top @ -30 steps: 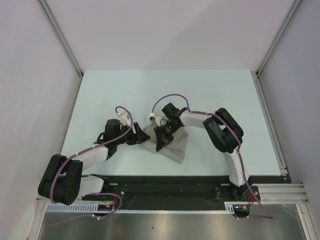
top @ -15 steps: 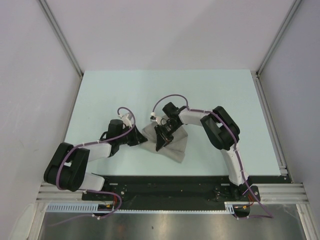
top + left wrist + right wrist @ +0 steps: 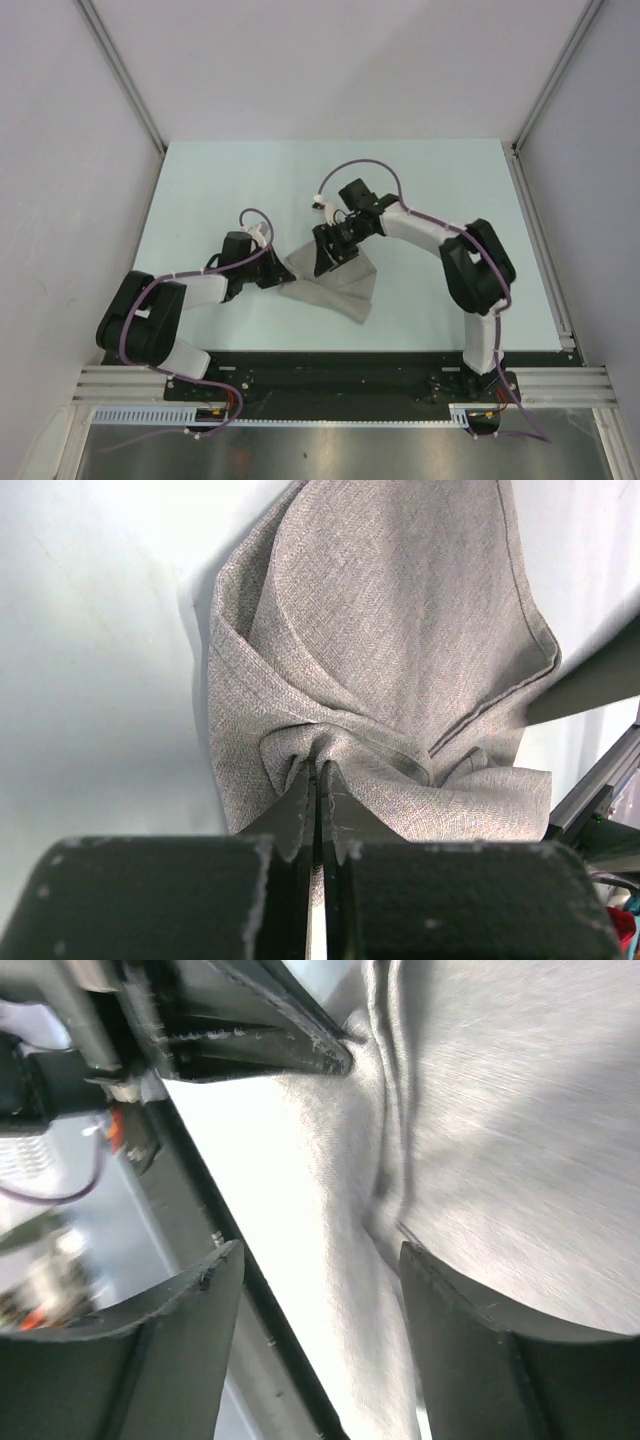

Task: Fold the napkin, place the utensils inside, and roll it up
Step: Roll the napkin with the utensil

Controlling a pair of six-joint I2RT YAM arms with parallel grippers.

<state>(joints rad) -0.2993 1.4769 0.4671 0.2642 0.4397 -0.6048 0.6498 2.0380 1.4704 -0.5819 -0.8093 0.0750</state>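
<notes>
Vs. 1 s ago, the right claw (image 3: 326, 262) has backed off the middle of the napkin (image 3: 345, 297) toward the far edge of the table (image 3: 430, 180), w/ its arm stretched out more. Its wrist cam shows 2 fingers (image 3: 180, 1350) spread wide, nothing between them, cloth just below. The left claw (image 3: 277, 277) has barely shifted. It is pinched tight on a bunched fold at the napkin's left end, and the fabric puckers right at its tips.

The napkin lies loosely folded close to the near edge, approx. midway between the left and right edges. It is creased and lumpy, not a roll yet. No fork or dark utensil shows in any of the 3 views; whether they sit under the cloth, can't tell.

Prob. meaning: the right side has let go to re-grip while the left anchors the cloth, so the roll is yet to be done.
</notes>
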